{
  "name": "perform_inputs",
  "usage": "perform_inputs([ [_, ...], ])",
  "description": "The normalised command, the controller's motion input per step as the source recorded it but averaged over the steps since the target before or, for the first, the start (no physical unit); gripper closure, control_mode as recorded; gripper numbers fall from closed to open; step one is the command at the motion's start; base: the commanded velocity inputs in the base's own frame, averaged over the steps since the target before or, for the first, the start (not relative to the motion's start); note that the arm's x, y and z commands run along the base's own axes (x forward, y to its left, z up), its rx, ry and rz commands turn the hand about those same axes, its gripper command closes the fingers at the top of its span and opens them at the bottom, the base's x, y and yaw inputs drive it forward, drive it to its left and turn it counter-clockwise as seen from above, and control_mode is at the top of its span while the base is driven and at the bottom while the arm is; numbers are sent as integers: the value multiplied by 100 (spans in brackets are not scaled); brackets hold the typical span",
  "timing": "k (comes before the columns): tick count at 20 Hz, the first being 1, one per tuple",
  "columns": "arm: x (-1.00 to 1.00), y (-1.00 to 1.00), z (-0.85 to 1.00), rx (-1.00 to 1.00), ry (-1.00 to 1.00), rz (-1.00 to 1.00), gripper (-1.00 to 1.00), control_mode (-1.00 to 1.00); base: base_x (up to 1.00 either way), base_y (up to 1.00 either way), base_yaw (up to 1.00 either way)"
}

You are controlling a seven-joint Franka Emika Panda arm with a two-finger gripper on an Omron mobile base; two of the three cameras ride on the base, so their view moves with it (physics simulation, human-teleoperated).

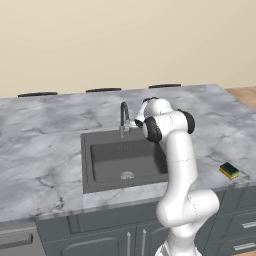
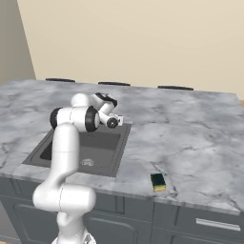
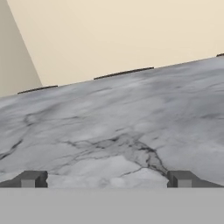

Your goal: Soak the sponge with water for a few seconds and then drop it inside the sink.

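Observation:
The sponge (image 1: 229, 170) (image 2: 158, 181), a small yellow block with a dark green top, lies on the marble counter near its front edge, well to the right of the sink (image 1: 125, 155) (image 2: 83, 150). A curved dark faucet (image 1: 123, 117) stands at the basin's back rim. Water is out of view at the spout. My arm is folded above the sink's right side, with the hand (image 2: 106, 106) raised over the basin, far from the sponge. My gripper (image 3: 105, 179) is open, its fingertips (image 3: 30, 179) wide apart with nothing between them, facing across the bare counter toward the far wall.
The grey marble counter (image 1: 45, 145) (image 2: 190, 133) spreads wide on both sides of the sink. Three dark bars (image 1: 103, 90) line its far edge before a beige wall. Grey cabinet drawers (image 2: 209, 221) sit below the front edge.

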Motion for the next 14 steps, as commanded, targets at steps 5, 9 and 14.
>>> perform_inputs([
  [5,28,-73,-91,-3,0,-8,-100,-100,0,0,0],
  [9,33,-75,-98,-3,3,-7,-100,-100,0,0,0],
  [14,18,-60,-50,-1,1,-4,-100,-100,0,0,0],
])
